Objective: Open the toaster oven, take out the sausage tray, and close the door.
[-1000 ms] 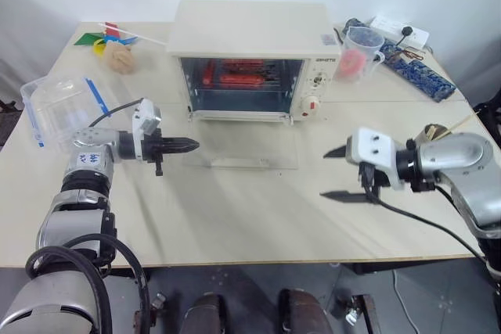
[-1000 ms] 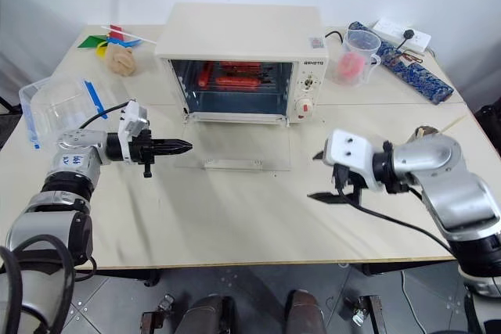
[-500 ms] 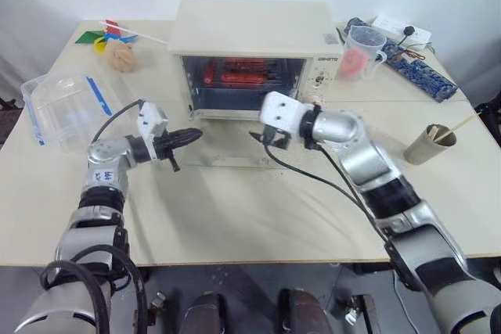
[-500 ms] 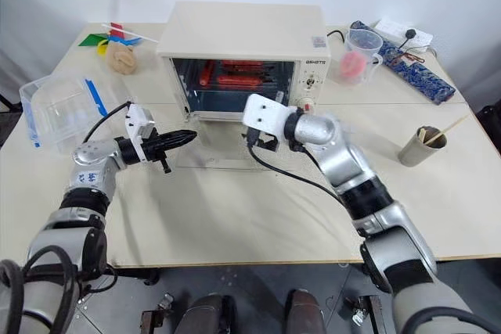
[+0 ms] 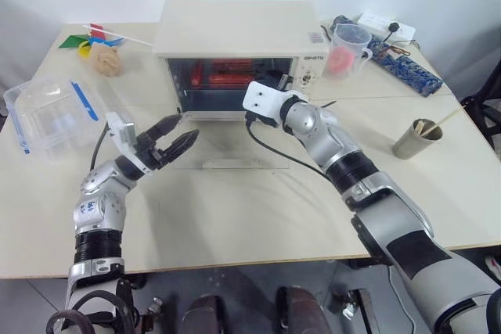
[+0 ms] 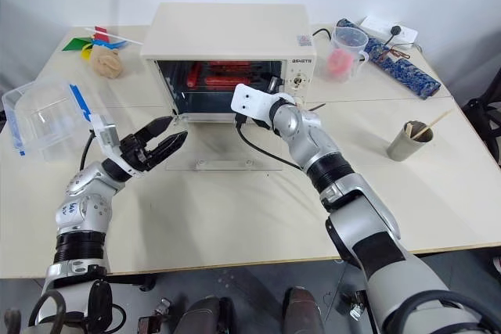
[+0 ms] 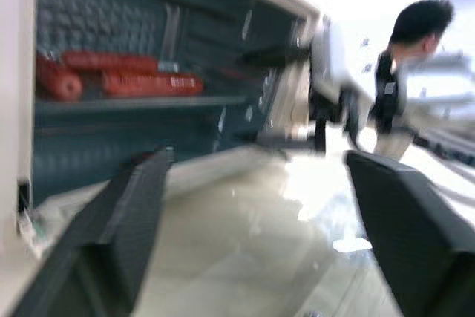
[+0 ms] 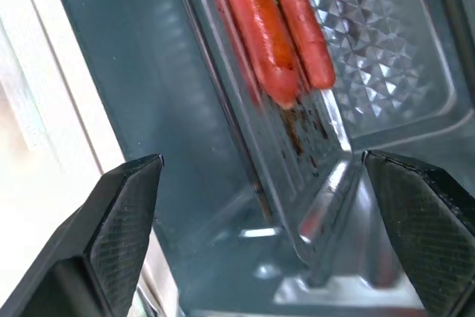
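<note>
1. With the door (image 5: 235, 145) lying flat on the surface (image 5: 258, 209) in front of the toaster oven (image 5: 239, 52), the sausage tray (image 8: 326, 109) sits inside the cavity, straight ahead of the right end effector (image 8: 260, 206), whose two fingers stand spread and hold nothing.
2. The right end effector (image 6: 252, 104) is at the mouth of the oven, just above the lowered door, pointing into the opening; the tray's near edge lies between its fingers in the right wrist view, though whether either finger touches the metal cannot be told.
3. Most of the red sausages (image 5: 227, 74) lie along the tray's length, running across the oven's width, so the tray's long side faces the incoming arm.
4. The left end effector (image 5: 171, 140) hangs off the oven's left front corner, fingers parted and empty, farther from the tray than the right one.
5. Judged from this layout, the right arm is the one placed to draw the tray out over the door.
</note>
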You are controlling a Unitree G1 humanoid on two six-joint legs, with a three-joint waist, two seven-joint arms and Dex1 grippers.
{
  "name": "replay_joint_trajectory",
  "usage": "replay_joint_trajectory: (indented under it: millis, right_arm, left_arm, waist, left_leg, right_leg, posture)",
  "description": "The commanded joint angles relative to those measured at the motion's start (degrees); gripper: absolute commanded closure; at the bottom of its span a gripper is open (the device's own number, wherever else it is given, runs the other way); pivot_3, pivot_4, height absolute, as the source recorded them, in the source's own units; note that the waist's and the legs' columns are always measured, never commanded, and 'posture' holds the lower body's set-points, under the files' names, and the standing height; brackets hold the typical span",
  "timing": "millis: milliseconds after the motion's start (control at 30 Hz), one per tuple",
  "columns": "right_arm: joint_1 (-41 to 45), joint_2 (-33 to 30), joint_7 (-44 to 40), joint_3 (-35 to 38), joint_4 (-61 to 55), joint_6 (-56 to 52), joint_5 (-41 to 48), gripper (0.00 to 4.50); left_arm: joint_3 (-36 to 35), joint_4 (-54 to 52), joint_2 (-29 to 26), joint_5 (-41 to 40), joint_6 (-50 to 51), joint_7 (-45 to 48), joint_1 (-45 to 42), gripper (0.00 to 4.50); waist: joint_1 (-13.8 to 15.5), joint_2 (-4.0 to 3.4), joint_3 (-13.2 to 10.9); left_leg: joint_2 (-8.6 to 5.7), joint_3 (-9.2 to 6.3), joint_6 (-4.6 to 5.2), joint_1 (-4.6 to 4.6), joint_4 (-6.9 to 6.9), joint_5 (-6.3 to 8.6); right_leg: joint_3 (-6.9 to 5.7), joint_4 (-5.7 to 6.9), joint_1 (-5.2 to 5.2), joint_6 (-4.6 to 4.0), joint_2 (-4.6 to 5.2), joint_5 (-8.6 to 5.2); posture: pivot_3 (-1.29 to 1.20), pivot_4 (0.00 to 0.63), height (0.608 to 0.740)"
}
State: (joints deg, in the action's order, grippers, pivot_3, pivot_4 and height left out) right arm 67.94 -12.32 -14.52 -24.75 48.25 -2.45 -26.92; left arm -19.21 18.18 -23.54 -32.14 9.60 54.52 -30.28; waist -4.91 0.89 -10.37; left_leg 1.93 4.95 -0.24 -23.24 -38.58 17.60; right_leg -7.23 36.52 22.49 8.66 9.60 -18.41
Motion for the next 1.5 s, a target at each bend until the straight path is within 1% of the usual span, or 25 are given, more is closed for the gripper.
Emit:
replay_joint_trajectory:
  millis: [33,100,167,300,400,500,667,800,900,1000,1133,1367,1500]
  right_arm:
    - [3.0,0.6,2.0,-0.8,2.3,3.8,-1.8,0.58]
    - [3.6,0.9,2.8,-1.2,4.1,5.1,-2.6,1.21]
    - [4.2,1.1,3.5,-1.3,5.6,6.0,-3.1,1.96]
    - [4.6,1.2,4.5,-1.2,6.9,7.2,-3.9,3.35]
    - [4.4,1.1,4.8,-1.3,6.6,7.9,-4.4,4.41]
    - [4.0,1.1,4.5,-1.0,5.5,7.8,-4.6,4.46]
    - [3.2,1.0,4.4,-1.2,3.4,8.1,-5.3,4.46]
    - [1.7,0.6,3.9,-1.9,-0.5,7.7,-6.8,4.46]
    - [-0.6,-0.1,2.7,-3.2,-5.2,7.3,-8.7,4.46]
    - [-2.0,-0.4,1.8,-3.3,-8.1,6.5,-9.6,4.46]
    - [-4.9,-1.8,-0.1,-3.6,-14.9,5.1,-11.4,4.46]
    - [-11.6,-4.1,-4.7,-3.8,-27.5,2.2,-13.4,4.46]
    - [-14.1,-5.2,-6.3,-3.4,-31.6,0.8,-14.5,4.46]
  left_arm:
    - [-2.2,-2.9,0.0,-2.4,-0.4,-1.9,0.0,0.00]
    - [-3.1,-1.6,-0.1,-2.6,-1.8,-2.9,-1.3,0.00]
    - [-3.4,-0.9,-0.5,-2.8,-1.7,-3.3,-2.0,0.00]
    - [-2.8,-0.4,-1.1,-2.5,-1.0,-3.1,-2.6,0.00]
    - [-2.0,1.8,-1.3,-1.5,-0.2,-4.1,-4.4,0.00]
    - [-1.0,2.8,-1.2,-1.0,1.7,-5.3,-6.0,0.00]
    - [0.0,6.0,-1.1,0.0,1.1,-5.8,-9.7,0.00]
    - [0.9,11.1,-1.7,2.3,-0.4,-5.9,-13.8,0.00]
    - [1.3,17.3,-2.1,4.2,-3.0,-5.9,-18.0,0.00]
    - [1.2,21.3,-2.3,4.8,-4.5,-5.1,-20.3,0.00]
    - [1.2,27.7,-2.5,6.1,-7.6,-4.6,-24.2,0.00]
    - [1.2,34.4,-2.9,7.3,-10.5,-3.4,-28.3,0.00]
    - [0.9,36.4,-3.3,7.5,-11.1,-2.8,-29.5,0.00]
  waist:
    - [0.0,0.00,0.0]
    - [0.0,0.00,0.0]
    - [0.0,0.00,0.0]
    - [0.0,0.00,0.0]
    - [0.0,0.00,0.0]
    - [-0.1,0.00,0.0]
    - [-0.1,0.00,0.0]
    - [-0.1,0.00,0.0]
    - [-0.2,0.00,0.0]
    - [-0.5,0.00,0.0]
    - [-0.9,0.00,0.0]
    - [-1.1,0.00,0.0]
    - [-1.1,0.00,0.0]
  left_leg:
    - [0.00,0.01,0.00,0.00,0.01,0.00]
    - [0.00,0.00,0.00,0.01,0.01,0.00]
    - [0.00,-0.01,0.00,0.00,0.01,0.00]
    - [-0.01,0.00,0.00,0.00,0.02,0.00]
    - [-0.01,0.01,0.00,0.01,0.03,0.00]
    - [-0.01,0.04,0.00,0.01,0.01,0.00]
    - [-0.01,0.04,0.00,0.02,0.04,0.00]
    - [-0.02,0.04,0.00,0.02,0.10,0.00]
    - [-0.03,0.06,0.00,0.03,0.17,0.00]
    - [-0.03,0.12,-0.02,0.06,0.23,-0.01]
    - [-0.02,0.15,-0.09,0.08,0.27,-0.06]
    - [-0.02,0.15,-0.10,0.09,0.29,-0.06]
    - [-0.02,0.15,-0.09,0.09,0.28,-0.06]
  right_leg:
    - [0.00,-0.01,0.00,0.00,0.00,0.00]
    - [0.01,0.00,0.00,0.00,0.00,0.00]
    - [0.00,-0.01,0.00,0.00,0.00,0.00]
    - [0.00,-0.01,0.00,0.00,0.00,0.00]
    - [0.00,-0.01,0.00,0.00,0.00,0.00]
    - [0.02,-0.02,0.00,0.00,0.00,0.00]
    - [0.00,-0.01,0.00,0.00,0.00,0.00]
    - [0.00,-0.02,0.02,0.00,0.00,0.00]
    - [-0.01,-0.03,0.05,0.00,0.00,0.00]
    - [-0.01,-0.04,0.07,0.00,0.00,0.00]
    - [-0.02,-0.04,0.09,0.00,-0.01,0.00]
    - [-0.03,-0.03,0.10,0.00,0.00,0.00]
    - [-0.03,-0.03,0.10,0.00,-0.01,0.00]
  posture:
    - [0.00,0.150,0.740]
    - [0.00,0.150,0.740]
    - [0.00,0.150,0.740]
    - [0.00,0.150,0.740]
    - [0.00,0.150,0.740]
    - [0.00,0.150,0.740]
    - [0.00,0.150,0.740]
    - [0.00,0.150,0.740]
    - [0.00,0.150,0.740]
    - [0.00,0.150,0.740]
    - [0.00,0.150,0.740]
    - [0.00,0.150,0.740]
    - [0.00,0.150,0.740]
